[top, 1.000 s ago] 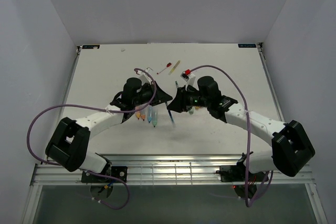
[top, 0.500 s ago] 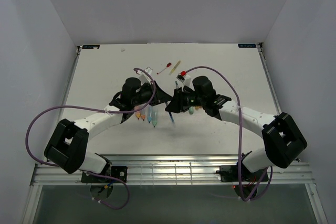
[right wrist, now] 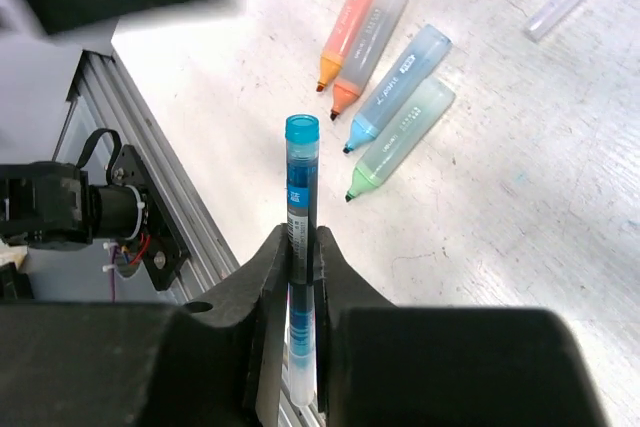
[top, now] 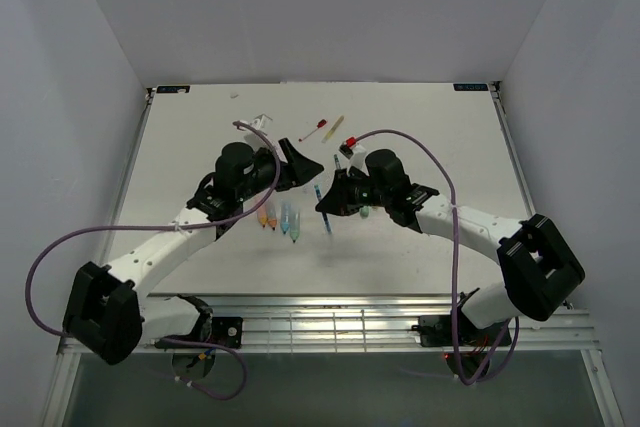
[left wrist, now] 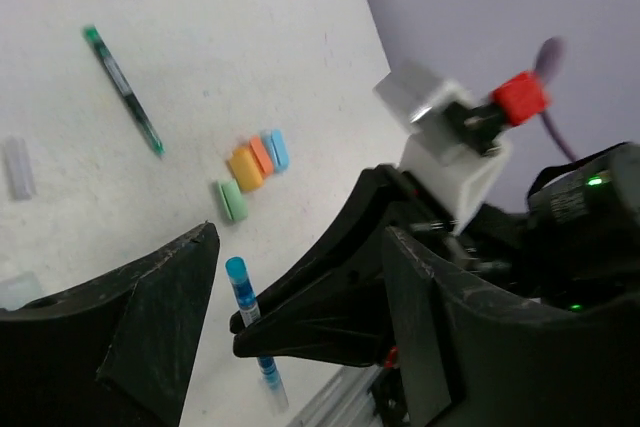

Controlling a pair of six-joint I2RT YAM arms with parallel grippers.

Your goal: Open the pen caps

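Four highlighters (right wrist: 392, 75) on left: tips bare, so those look done. Left gripper (top: 303, 155) hovering, jaws wide apart, nothing in them. Right gripper (right wrist: 301, 239) clamped on blue pen (right wrist: 300, 192), lifted off table. Blue cap (right wrist: 301, 130) looks like it's on, hard to be sure. Loose caps (left wrist: 248, 169) clustered on table right of that. Red stick pen (top: 313, 130) at far side probably left to do.
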